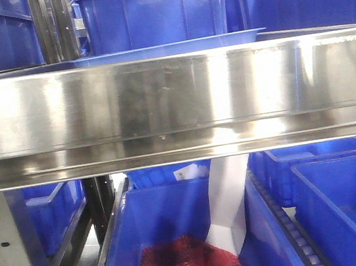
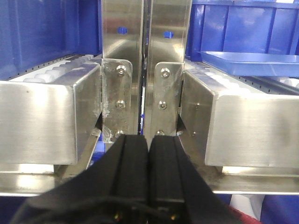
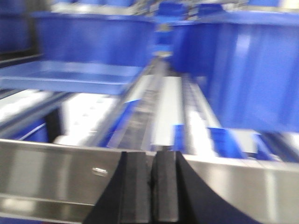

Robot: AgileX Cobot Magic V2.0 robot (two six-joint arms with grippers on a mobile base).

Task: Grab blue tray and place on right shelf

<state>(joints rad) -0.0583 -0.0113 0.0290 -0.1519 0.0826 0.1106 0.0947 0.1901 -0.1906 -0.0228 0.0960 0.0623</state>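
Blue tray [image 2: 250, 63] rests on right shelf [image 1: 174, 101] rollers, at 2 o'clock in left wrist view, deep blue bins [image 1: 150, 10] behind. Left end effector [image 2: 148, 147] & right end effector [image 3: 152, 165]: both closed tight, holding nothing.

The right shelf [image 1: 174, 101] is stainless steel with a broad reflective front edge, fixed by screwed brackets to perforated metal uprights [image 2: 166, 51]. White rollers [image 2: 224, 84] run along its top, beyond the left hand [image 2: 148, 154]. The blue tray [image 2: 252, 63] rests directly on the shelf, ahead and to the right of that hand. Deep dark-blue bins [image 1: 153, 12] stand on the shelf behind the tray.
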